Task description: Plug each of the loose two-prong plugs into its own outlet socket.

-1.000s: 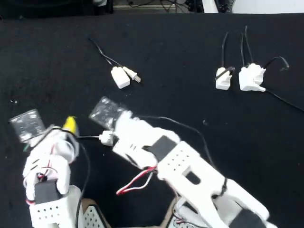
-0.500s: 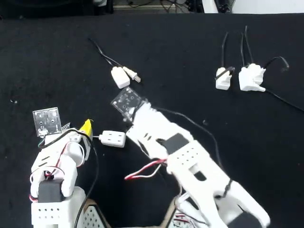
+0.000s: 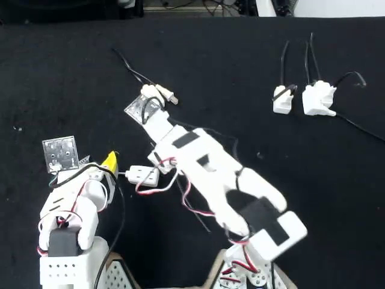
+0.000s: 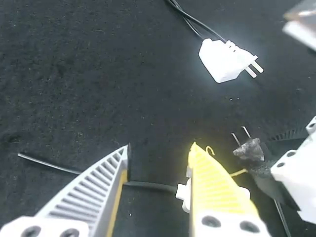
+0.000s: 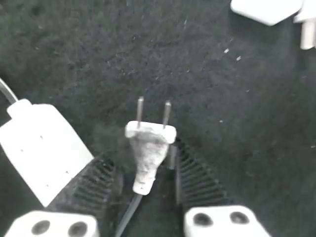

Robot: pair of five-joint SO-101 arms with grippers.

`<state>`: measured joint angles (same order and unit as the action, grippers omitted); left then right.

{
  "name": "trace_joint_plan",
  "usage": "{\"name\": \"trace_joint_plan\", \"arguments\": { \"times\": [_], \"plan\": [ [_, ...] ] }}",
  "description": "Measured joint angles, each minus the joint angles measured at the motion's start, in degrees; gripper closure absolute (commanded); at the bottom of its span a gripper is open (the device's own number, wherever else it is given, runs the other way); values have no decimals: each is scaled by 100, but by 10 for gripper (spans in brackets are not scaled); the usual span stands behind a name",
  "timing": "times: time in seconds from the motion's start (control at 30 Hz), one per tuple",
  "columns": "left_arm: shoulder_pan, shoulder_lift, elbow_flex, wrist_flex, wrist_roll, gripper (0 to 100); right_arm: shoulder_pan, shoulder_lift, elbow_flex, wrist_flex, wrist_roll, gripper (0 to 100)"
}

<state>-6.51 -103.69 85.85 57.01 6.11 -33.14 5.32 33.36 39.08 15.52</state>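
From above: looks like two pairs point(image 3: 283, 99) already mated at far right; a loose plug point(image 3: 169, 95) beside a white block point(image 3: 151, 100), outlet socket point(image 3: 143, 175) unfilled, so roughly half left, at a guess. Left wrist: left gripper point(image 4: 159, 147) fingers spread wide, straddling a cable point(image 4: 148, 185). Right wrist: right gripper point(image 5: 143, 158) fingers part open around a two-prong plug point(image 5: 147, 140), prongs forward, outlet socket close alongside; tight between the arms, open table point(image 5: 222, 74) ahead

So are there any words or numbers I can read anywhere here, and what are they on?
No words, numbers or signs can be read.
The two-prong plug between the right gripper fingers is plain.
The outlet socket shows no letters.
The grey plate by the left arm has only small dots, too small to read.
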Motion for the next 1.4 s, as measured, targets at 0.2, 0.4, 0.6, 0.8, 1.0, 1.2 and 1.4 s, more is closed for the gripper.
{"name": "trace_joint_plan", "arguments": {
  "times": [0.2,0.4,0.6,0.8,1.0,1.2,1.4],
  "plan": [
    [-9,0,0,0,0,790,0,369,-264,211,0,865],
    [-9,0,0,0,0,790,88,571,-457,264,0,883],
    [-9,0,0,0,0,790,316,791,-738,492,18,984],
    [-9,0,0,0,0,790,352,826,-800,554,229,987],
    [-9,0,0,0,0,790,352,835,-809,580,237,885],
    [-9,0,0,0,0,790,343,765,-853,765,290,898],
    [-9,0,0,0,0,790,352,396,-545,791,281,899]
  ]
}}
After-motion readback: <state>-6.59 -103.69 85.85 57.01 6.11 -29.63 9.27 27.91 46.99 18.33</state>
